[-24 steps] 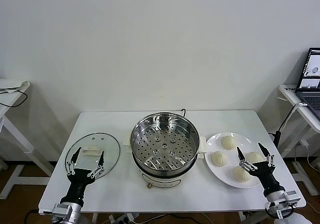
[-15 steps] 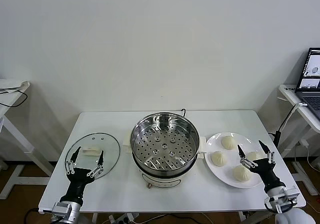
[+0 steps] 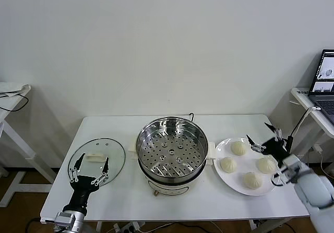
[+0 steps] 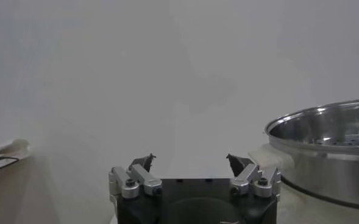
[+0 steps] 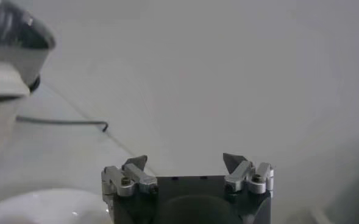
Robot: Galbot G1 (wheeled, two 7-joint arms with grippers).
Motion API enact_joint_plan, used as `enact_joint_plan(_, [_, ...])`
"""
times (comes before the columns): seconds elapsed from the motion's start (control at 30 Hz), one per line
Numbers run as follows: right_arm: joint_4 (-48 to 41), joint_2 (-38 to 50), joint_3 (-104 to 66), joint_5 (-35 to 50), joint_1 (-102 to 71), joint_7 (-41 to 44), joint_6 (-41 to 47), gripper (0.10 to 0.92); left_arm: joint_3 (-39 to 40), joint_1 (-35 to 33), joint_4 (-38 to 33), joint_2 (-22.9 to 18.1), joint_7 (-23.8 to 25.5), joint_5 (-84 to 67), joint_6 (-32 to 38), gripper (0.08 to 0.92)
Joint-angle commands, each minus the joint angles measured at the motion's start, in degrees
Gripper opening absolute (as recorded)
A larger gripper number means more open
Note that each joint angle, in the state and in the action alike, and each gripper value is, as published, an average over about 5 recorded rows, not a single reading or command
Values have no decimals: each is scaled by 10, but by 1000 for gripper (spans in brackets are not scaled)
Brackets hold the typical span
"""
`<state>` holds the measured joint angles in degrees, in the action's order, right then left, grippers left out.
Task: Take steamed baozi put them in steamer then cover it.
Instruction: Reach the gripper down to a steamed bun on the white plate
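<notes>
The steamer (image 3: 172,149), a shiny pot with a perforated tray, stands mid-table; its wall also shows in the left wrist view (image 4: 325,152). The cover (image 3: 96,157), a glass lid with a white handle, lies flat to its left. My left gripper (image 3: 94,158) rests open over the lid's near edge, with nothing between its fingers (image 4: 190,159). Several steamed baozi (image 3: 238,148) sit on a white plate (image 3: 223,148) to the right. My right gripper (image 3: 258,132) hangs open and empty above the plate's far right side (image 5: 185,159), clear of the buns.
A laptop (image 3: 326,79) sits on a side table at the far right, close to my right arm. Another small table (image 3: 10,95) stands at the left. A black cable (image 5: 63,122) lies on the table behind the steamer.
My right gripper has risen and swung from the plate's near side to above its far right side, still open. The left arm has not moved.
</notes>
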<state>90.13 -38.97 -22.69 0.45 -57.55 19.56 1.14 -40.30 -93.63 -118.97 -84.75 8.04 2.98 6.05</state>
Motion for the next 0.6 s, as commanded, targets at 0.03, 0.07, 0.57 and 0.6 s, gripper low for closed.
enact_joint_plan(0.03, [-100,141,300,-65,290,206,42,823,1,-4,-8,-2,-2,0,0,823])
enact_joint_plan(0.07, [-106,146,334,-65,319,238,44,823,1,-4,-9,-3,-3,0,0,823])
enact_joint_plan(0.57, [-238,58,603,-95,590,476,50,823,5,-7,-18,-10,-5,0,-6,823])
enact_joint_plan(0.6, [-251,46,605,-101,591,475,46,823,5,-7,-18,-10,-5,0,-6,823])
